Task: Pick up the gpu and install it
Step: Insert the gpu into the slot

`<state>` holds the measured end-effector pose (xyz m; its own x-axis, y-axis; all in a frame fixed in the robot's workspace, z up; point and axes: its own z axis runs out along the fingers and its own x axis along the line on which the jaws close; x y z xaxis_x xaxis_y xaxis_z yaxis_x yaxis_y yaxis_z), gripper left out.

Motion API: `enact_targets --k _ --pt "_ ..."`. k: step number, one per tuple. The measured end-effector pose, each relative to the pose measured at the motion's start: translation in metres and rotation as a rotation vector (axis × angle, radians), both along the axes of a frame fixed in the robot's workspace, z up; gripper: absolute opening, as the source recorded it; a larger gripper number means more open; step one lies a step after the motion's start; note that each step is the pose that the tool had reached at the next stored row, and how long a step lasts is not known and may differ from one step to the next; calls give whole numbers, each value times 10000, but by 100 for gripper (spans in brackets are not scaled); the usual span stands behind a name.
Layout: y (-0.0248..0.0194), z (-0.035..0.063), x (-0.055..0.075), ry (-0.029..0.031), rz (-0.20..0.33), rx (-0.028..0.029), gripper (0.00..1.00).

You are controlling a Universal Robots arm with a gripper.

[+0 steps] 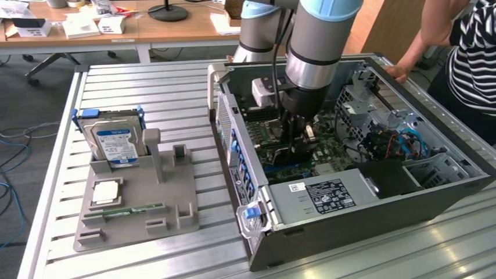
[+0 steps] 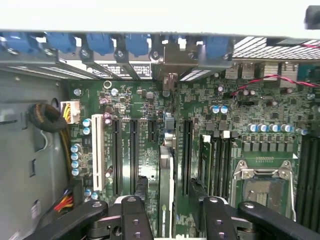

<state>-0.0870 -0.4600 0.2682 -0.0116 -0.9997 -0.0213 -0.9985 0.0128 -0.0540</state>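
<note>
The gpu (image 2: 165, 190) stands edge-on between the spread fingers of the hand (image 2: 167, 210), its long axis running along the motherboard (image 2: 235, 135) slots. Fingers flank it; contact cannot be judged. The hand (image 1: 297, 136) is low inside the computer case (image 1: 372, 203).

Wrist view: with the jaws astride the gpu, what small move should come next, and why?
Probably a straight lift clear. The gripper is open, fingers apart from the gpu on both sides, and the card stands upright in a motherboard slot, seemingly placed.
</note>
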Motion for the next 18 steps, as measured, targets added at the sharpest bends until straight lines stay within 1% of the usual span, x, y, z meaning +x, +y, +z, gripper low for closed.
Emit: enact_targets --k 9,18 --pt "0 247 0 0 0 -1 46" --pt "0 396 0 0 0 -1 46"
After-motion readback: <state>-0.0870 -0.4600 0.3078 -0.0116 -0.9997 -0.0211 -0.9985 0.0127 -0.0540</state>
